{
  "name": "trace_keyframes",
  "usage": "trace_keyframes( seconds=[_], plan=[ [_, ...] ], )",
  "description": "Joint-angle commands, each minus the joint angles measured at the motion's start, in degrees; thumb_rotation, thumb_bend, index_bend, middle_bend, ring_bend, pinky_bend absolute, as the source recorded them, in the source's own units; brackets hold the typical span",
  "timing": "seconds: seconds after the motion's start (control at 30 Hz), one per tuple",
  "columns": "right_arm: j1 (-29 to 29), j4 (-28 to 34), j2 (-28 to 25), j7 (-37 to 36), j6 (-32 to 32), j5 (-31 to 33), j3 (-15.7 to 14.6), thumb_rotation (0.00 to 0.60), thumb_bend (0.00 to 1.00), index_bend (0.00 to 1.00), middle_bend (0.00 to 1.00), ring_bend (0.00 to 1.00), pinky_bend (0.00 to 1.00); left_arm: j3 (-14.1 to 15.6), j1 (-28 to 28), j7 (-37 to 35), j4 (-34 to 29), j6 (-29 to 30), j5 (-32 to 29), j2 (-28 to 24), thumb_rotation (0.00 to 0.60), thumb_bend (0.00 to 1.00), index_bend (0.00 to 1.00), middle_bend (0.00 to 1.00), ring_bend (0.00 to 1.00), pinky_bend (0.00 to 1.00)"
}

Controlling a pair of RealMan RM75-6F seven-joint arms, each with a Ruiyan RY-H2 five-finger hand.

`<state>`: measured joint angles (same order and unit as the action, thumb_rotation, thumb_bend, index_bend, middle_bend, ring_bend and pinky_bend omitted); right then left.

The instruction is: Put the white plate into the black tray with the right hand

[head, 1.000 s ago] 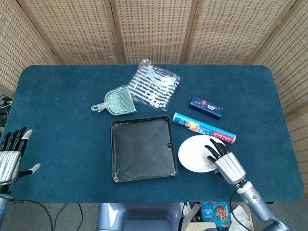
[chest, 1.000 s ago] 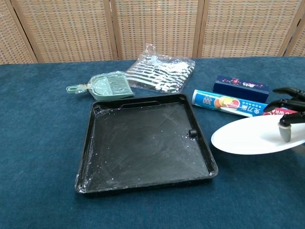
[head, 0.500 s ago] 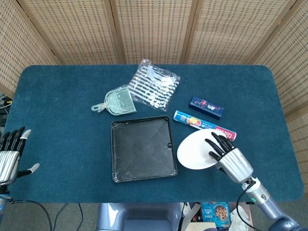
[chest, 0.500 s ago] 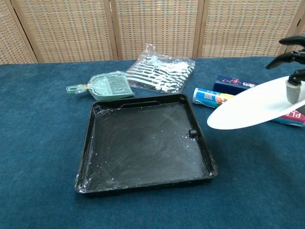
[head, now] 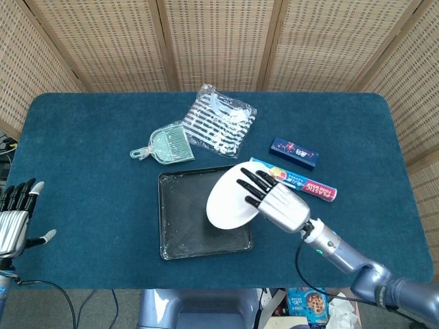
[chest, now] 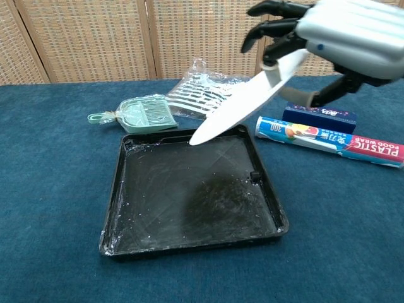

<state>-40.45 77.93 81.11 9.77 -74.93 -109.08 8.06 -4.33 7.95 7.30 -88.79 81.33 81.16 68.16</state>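
My right hand [head: 273,199] [chest: 328,35] holds the white plate [head: 230,197] [chest: 243,101] up in the air, tilted with its free edge pointing down and to the left. The plate hangs over the right half of the black tray [head: 180,226] [chest: 145,208], well above its floor. Its lowest edge hovers over the tray's far rim in the chest view. The tray lies flat on the blue table, holding only white specks. My left hand [head: 14,219] rests at the table's left edge, fingers apart and holding nothing.
A roll of plastic wrap [head: 302,181] [chest: 328,143] and a dark blue box [head: 293,152] [chest: 319,117] lie right of the tray. A green dustpan [head: 166,145] [chest: 136,114] and a striped bag [head: 219,125] [chest: 211,96] lie behind it.
My right hand has lifted the plate off the table and carried it left, from beside the tray to above its right half, tilting it more steeply. The left hand stayed put.
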Motion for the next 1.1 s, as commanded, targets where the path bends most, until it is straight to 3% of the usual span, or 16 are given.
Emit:
trace_keyframes(
  seconds=[0.03,0.3,0.5,0.67,0.7,0.77,0.8,0.83,0.93,1.1],
  plan=[
    [-5.8,-2.4,4.4,-0.9,5.9,1.5,2.4,0.6,0.52,0.63,0.22,0.03,0.29,-0.6,0.4,0.4,0.6,-0.9,-1.4,0.4,0.6,0.0,0.0,0.0,0.0,0.0],
    [-15.1,-12.5,11.8,-7.3,10.6,-2.3,1.3,0.6,0.52,0.63,0.23,0.03,0.3,-1.8,1.3,1.2,1.8,-3.1,-4.8,1.1,0.6,0.0,0.0,0.0,0.0,0.0],
    [-18.7,-23.0,17.3,-13.5,8.3,-4.2,-1.0,0.6,0.52,0.63,0.23,0.03,0.3,-2.5,1.8,1.5,2.3,-4.4,-7.0,1.3,0.6,0.0,0.0,0.0,0.0,0.0],
    [-19.4,-27.4,19.9,-16.7,6.8,-4.0,-3.2,0.6,0.5,0.62,0.23,0.03,0.3,-2.6,2.1,1.7,3.0,-5.3,-8.0,1.6,0.6,0.0,0.0,0.0,0.0,0.0],
    [-19.6,-28.1,20.2,-16.7,6.6,-4.4,-3.9,0.6,0.42,0.57,0.22,0.02,0.3,-2.6,2.2,1.8,3.1,-5.5,-8.2,1.6,0.6,0.0,0.0,0.0,0.0,0.0],
    [-20.0,-29.5,20.7,-15.7,6.7,-4.6,-4.7,0.6,0.17,0.33,0.13,0.01,0.27,-2.6,2.3,1.8,3.1,-5.6,-8.4,1.7,0.6,0.0,0.0,0.0,0.0,0.0],
    [-20.0,-29.7,20.7,-14.8,7.7,-4.2,-5.0,0.6,0.06,0.16,0.06,0.0,0.22,-2.7,2.3,1.9,3.1,-5.6,-8.5,1.7,0.6,0.0,0.0,0.0,0.0,0.0],
    [-20.1,-29.4,20.5,-14.1,9.1,-3.6,-5.2,0.6,0.01,0.05,0.01,0.0,0.16,-2.7,2.3,2.0,3.2,-5.5,-8.5,1.8,0.6,0.0,0.0,0.0,0.0,0.0],
    [-20.2,-26.6,19.1,-11.4,11.9,-1.8,-5.1,0.6,0.0,0.0,0.0,0.0,0.05,-2.7,2.4,2.2,3.3,-5.7,-8.8,1.9,0.6,0.0,0.0,0.0,0.0,0.0],
    [-19.0,-20.8,15.0,-5.1,12.4,0.2,-4.6,0.6,0.0,0.0,0.0,0.0,0.0,-2.6,2.6,2.4,3.5,-5.9,-9.1,2.1,0.6,0.0,0.0,0.0,0.0,0.0]
  ],
)
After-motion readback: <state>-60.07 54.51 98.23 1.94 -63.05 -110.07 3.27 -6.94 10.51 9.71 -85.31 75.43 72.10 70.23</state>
